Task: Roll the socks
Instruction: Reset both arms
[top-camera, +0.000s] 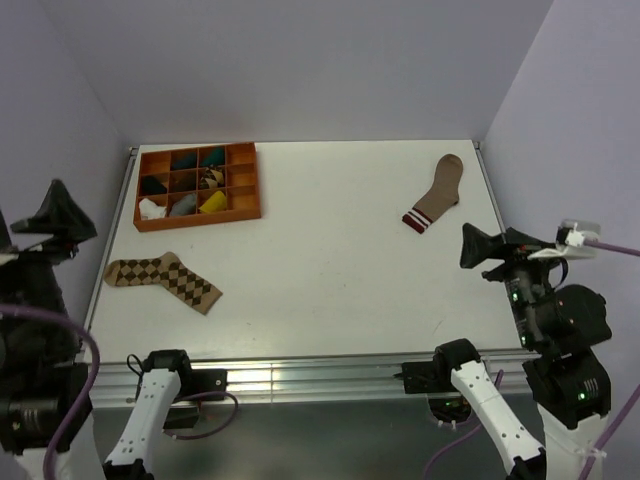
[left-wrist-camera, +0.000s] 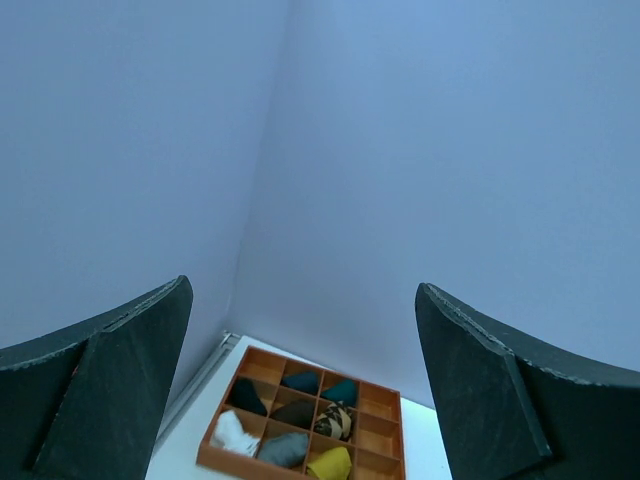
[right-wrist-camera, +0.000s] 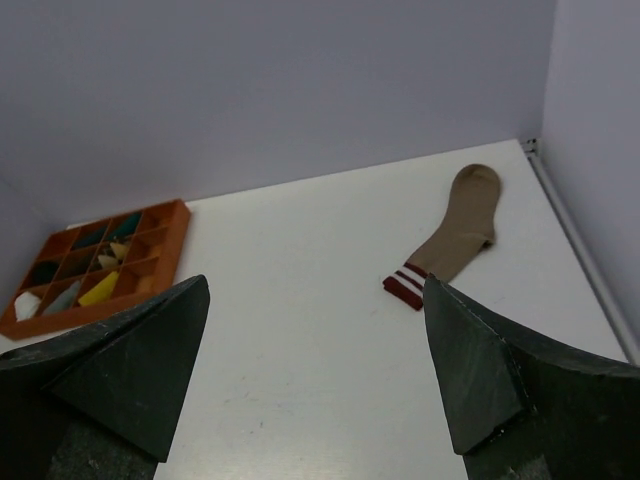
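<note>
Several socks sit bundled in the orange tray (top-camera: 200, 222) at the far left of the bench (top-camera: 330, 260). The white sock (top-camera: 150, 208) fills the near-left compartment. The grey sock (top-camera: 182, 206) is in the one to its right, and the black sock (top-camera: 152, 185) in the one behind the white. Each is a compact lump, so I cannot tell which way any toe points. The grey one's length slants across its cell. The left gripper (left-wrist-camera: 302, 290) and right gripper (right-wrist-camera: 316, 285) both hang spread wide above the bench, holding nothing.
</note>
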